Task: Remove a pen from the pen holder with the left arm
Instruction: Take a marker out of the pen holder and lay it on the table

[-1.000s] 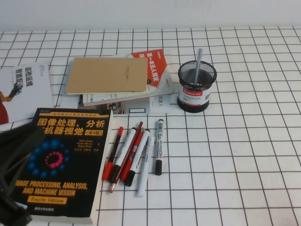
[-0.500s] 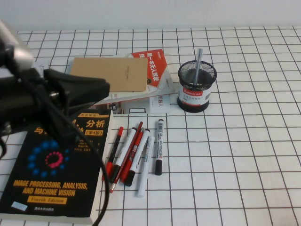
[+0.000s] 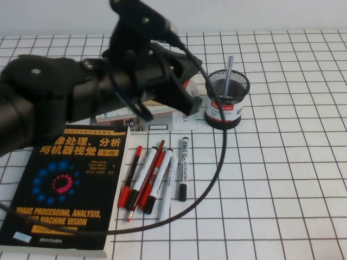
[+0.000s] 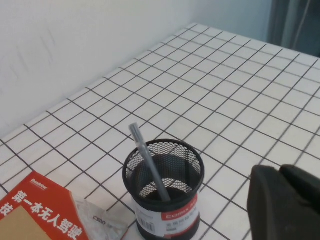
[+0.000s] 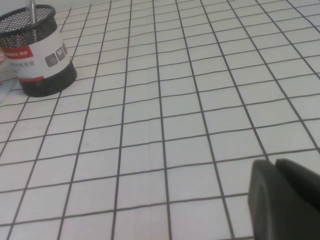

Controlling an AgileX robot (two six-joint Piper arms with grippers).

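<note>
A black mesh pen holder (image 3: 227,99) with a red and white label stands right of centre on the grid-patterned table. One grey pen (image 3: 228,70) leans upright in it. My left gripper (image 3: 190,100) hangs just left of the holder, shut and empty, with the black arm reaching in from the left. In the left wrist view the holder (image 4: 165,200) and the pen (image 4: 147,160) lie ahead of the shut left gripper (image 4: 281,172). My right gripper (image 5: 276,167) appears only in the right wrist view, shut and empty over bare table, far from the holder (image 5: 37,50).
Several markers (image 3: 154,176) lie in a row near the middle. A black and orange textbook (image 3: 65,189) lies at the front left. A stack of books (image 3: 181,67) sits partly hidden under my left arm. A black cable (image 3: 217,162) loops over the markers.
My left arm has swung up from the front left corner and across to the right, and its gripper now sits beside the pen holder. It now covers the brown book and the stack.
</note>
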